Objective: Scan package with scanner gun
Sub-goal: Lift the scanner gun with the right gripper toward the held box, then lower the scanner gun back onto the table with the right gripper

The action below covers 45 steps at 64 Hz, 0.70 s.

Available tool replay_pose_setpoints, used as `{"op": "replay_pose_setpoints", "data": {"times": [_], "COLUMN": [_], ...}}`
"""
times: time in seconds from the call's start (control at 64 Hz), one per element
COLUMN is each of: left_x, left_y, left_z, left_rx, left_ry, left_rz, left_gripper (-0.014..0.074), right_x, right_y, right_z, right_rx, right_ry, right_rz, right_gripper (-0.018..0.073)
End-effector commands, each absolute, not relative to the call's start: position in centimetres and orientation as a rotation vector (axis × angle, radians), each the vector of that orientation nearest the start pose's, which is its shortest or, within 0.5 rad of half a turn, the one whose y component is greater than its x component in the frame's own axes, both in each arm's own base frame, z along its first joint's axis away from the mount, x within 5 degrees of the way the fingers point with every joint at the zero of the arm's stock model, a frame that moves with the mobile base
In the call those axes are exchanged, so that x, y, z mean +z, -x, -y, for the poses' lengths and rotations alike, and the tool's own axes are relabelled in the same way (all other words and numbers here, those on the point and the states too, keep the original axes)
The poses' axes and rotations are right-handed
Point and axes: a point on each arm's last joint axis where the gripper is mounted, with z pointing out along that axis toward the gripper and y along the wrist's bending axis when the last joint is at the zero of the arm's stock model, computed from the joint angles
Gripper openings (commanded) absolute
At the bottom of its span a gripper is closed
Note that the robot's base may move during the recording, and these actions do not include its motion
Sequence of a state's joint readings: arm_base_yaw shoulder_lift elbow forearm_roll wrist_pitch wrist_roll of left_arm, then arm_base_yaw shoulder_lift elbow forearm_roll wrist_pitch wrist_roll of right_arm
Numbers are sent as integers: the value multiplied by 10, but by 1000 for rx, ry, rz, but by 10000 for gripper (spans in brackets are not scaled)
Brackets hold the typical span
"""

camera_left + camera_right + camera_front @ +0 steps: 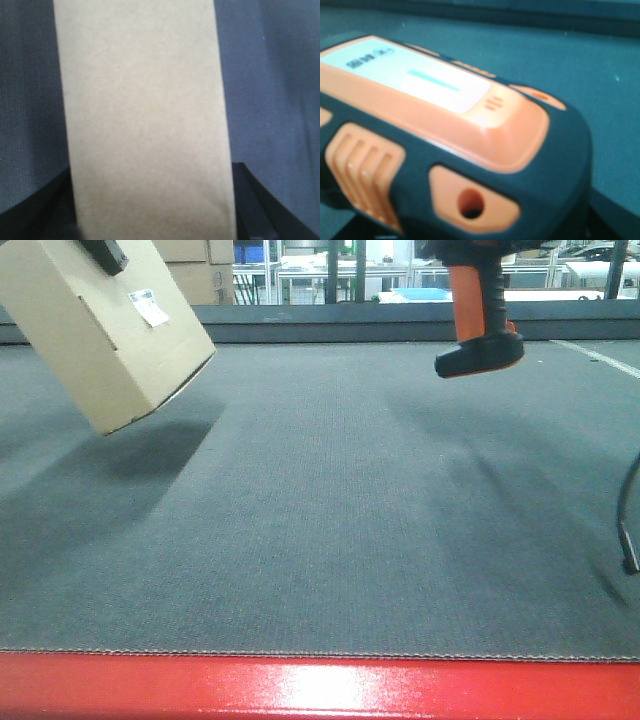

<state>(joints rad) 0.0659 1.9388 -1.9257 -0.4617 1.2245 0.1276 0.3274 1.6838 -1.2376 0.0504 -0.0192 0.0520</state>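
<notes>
While both loads are off the mat (320,530), the box (100,330) hangs at the upper left of the front view. It is tilted, with one lower corner pointing down. Its shadow falls on the mat below, and box and mat do not touch. A small white label (149,307) sits on the face turned toward the camera.

Left wrist view: a plain tan face of the box fills the middle of the frame. The left claw (152,207) is clamped on the box, with a dark finger (47,210) at one side and another at the opposite side, both against the cardboard. In the front view a dark piece of this claw shows at the box's top edge.

The scanner (470,310) hangs at the upper right of the front view, well apart from the box and clear of the mat. Its orange handle points down and ends in a flat black base (480,353). The head is cut off by the top of the frame.

Right wrist view: the scanner fills the frame, blurred. It shows black housing, an orange panel with a white sticker (410,75), a ribbed orange pad (365,170) and a round hole (470,204). The right claw's fingers cannot be told apart from the black housing. With the scanner aloft directly under this camera, the claw is recorded as clamped on it.

Also noted: a black cable (628,520) at the right edge, a red edge (320,690) along the near side, and cartons (190,265) beyond the far side of the mat.
</notes>
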Motion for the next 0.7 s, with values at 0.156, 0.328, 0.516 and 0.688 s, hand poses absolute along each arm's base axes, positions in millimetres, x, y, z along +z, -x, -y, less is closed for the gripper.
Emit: {"op": "replay_pose_setpoints", "data": {"times": [0.156, 0.328, 0.516, 0.688], "left_x": [350, 350, 350, 350], "left_y": [-421, -421, -421, -421], "left_z": [17, 17, 17, 17], "left_rx": [-664, -664, -664, -664], "left_ry": [8, 8, 8, 8], "left_rz": [-2580, -2580, -2580, -2580], "left_gripper": [-111, -111, -111, -111], "right_x": [288, 273, 276, 261], "right_y": [-349, -344, -349, -358], "right_z": [-112, -97, -74, -55], "right_rx": [324, 370, 498, 460], "right_ry": [133, 155, 202, 202], "right_rz": [-1670, -1667, -1581, -1612], "right_gripper": [-162, -162, -162, -162]}}
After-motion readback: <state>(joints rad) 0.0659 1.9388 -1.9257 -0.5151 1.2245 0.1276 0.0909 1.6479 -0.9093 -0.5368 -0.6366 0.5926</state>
